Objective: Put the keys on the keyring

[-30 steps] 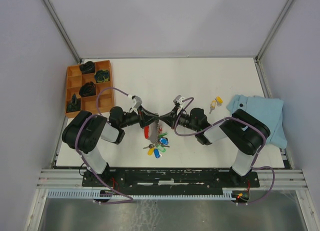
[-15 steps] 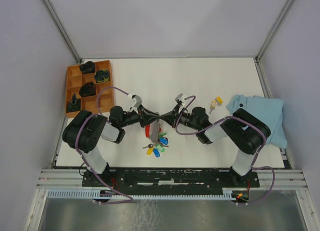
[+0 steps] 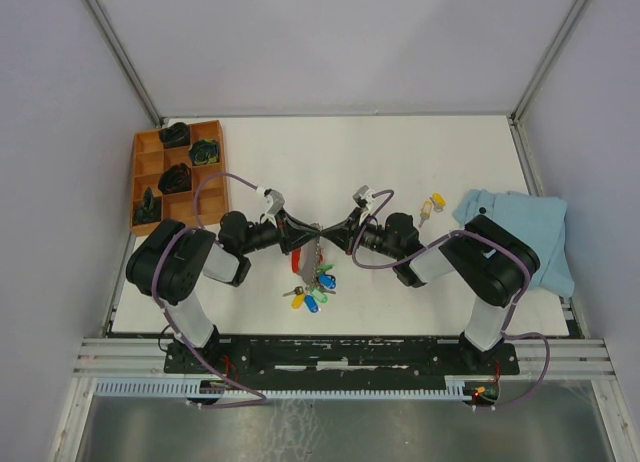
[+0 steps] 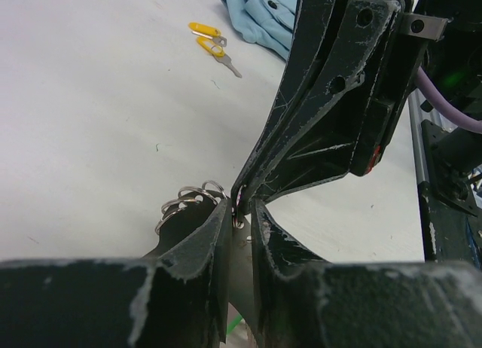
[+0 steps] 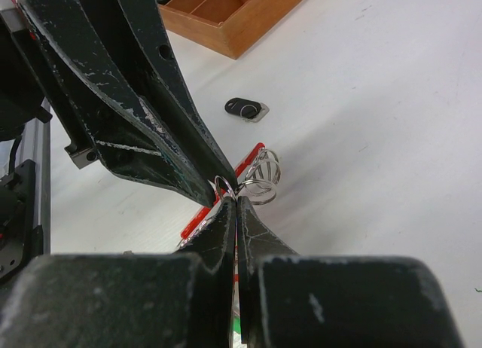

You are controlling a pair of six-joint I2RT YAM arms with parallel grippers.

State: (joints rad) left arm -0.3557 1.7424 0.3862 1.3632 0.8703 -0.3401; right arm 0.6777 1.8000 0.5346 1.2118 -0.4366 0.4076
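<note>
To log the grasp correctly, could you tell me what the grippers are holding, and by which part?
Both the left gripper and the right gripper pinch the keyring, each by a thin metal ring.

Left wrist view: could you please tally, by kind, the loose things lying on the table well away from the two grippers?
Yellow-tagged keys: 2
Blue cloth: 1
Total: 3
</note>
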